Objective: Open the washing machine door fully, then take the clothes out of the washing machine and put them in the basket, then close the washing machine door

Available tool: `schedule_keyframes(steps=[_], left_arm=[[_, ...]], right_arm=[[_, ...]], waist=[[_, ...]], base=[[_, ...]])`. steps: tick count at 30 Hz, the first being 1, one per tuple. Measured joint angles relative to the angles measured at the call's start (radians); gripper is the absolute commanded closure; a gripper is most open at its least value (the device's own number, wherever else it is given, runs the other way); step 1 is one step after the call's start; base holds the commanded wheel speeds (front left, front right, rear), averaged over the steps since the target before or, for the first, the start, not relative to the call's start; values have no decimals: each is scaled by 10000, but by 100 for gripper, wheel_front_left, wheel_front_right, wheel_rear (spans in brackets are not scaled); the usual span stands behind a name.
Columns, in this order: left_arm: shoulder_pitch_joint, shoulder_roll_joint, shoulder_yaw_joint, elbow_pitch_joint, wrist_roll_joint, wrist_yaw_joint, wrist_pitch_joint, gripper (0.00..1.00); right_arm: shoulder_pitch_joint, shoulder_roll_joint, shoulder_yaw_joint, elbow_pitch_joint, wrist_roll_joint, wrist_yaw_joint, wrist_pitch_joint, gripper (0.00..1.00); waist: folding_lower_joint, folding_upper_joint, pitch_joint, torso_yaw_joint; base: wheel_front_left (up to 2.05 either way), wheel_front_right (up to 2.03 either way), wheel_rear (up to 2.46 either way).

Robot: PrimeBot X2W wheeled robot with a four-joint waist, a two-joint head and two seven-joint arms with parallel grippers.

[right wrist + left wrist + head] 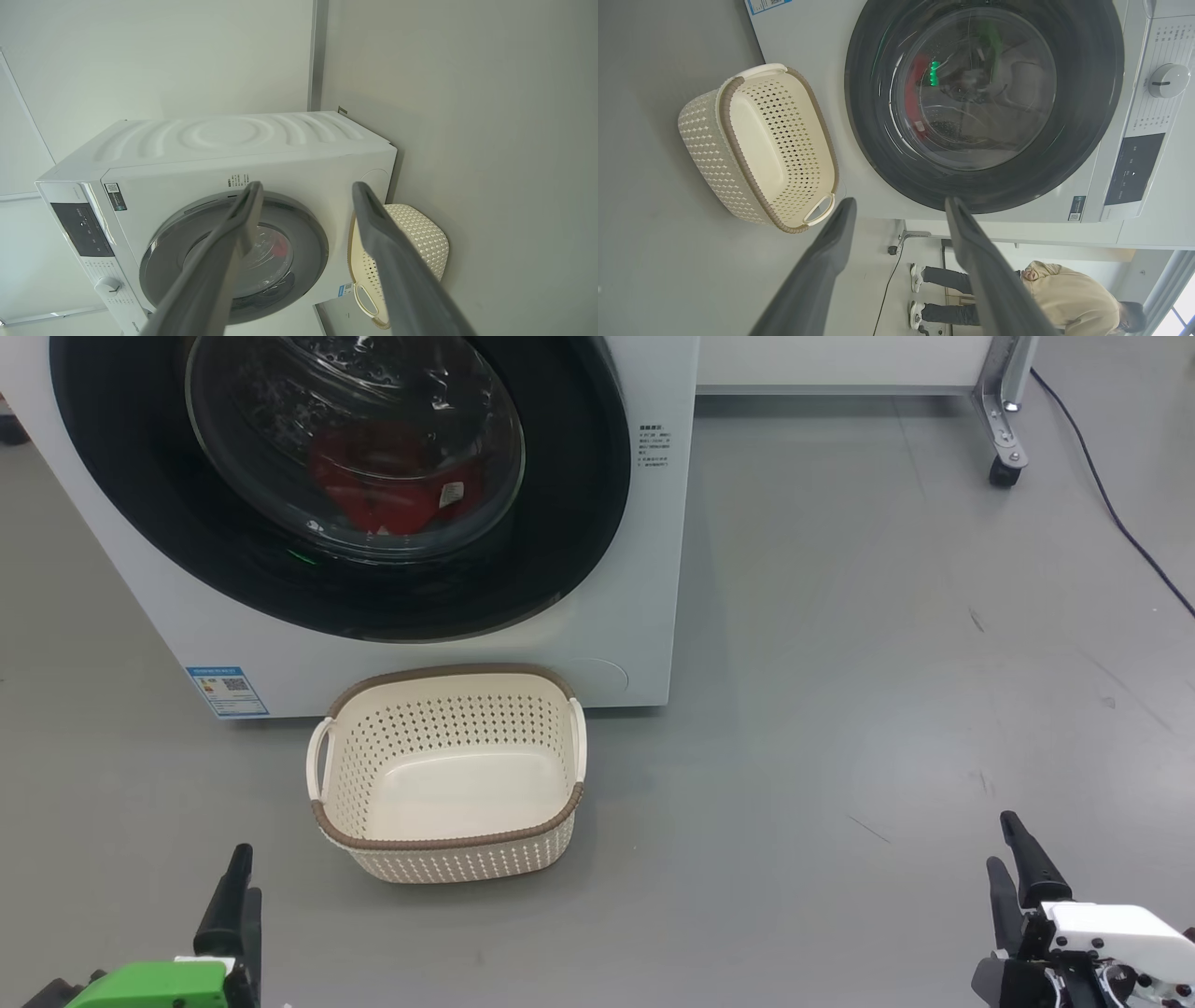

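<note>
The washing machine door [569, 513] is shut, flush w/ the front of the washing machine [644, 597], its glossy black rim circling the bulging glass. Thru the glass you can make out the clothes [373, 490]: red fabric low in the drum w/ a small white tag [452, 494]; reflections blur the rest. A tiny green light [301, 557] glows on the lower rim. The machine is a white box on the grey floor [840, 709], w/ a blue label sticker [227, 691] at a bottom corner of its front and a round dial [1168, 80] and dark display panel [1134, 168] along the top strip. The basket [448, 672] sits upright on the floor just in front of the machine, right below the door. It is cream, perforated, brown-rimmed, a handle each side, smooth bottom in plain sight. Can't tell if its back rim touches the machine. Nearer the robot, well apart from basket and machine, the left gripper [248, 870] hangs low on one side and the right gripper [1002, 840] on the other. Both have fingers spread wide, released, nothing btw them. Farther off are a metal leg on a caster [1004, 457], a dark cable [1111, 504] trailing across the floor, and, in the left wrist view, a person [1064, 298] in a beige top beyond the machine.
</note>
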Motion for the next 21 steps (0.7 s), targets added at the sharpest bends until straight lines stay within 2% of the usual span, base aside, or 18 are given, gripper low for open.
schedule_keyframes(steps=[21], left_arm=[[-37, 17, -117, -775, 374, 0, -800, 0]], right_arm=[[-200, -44, 222, -671, -905, 0, -757, 0]], waist=[[0, 0, 48, 115]], base=[[0, 0, 0]])
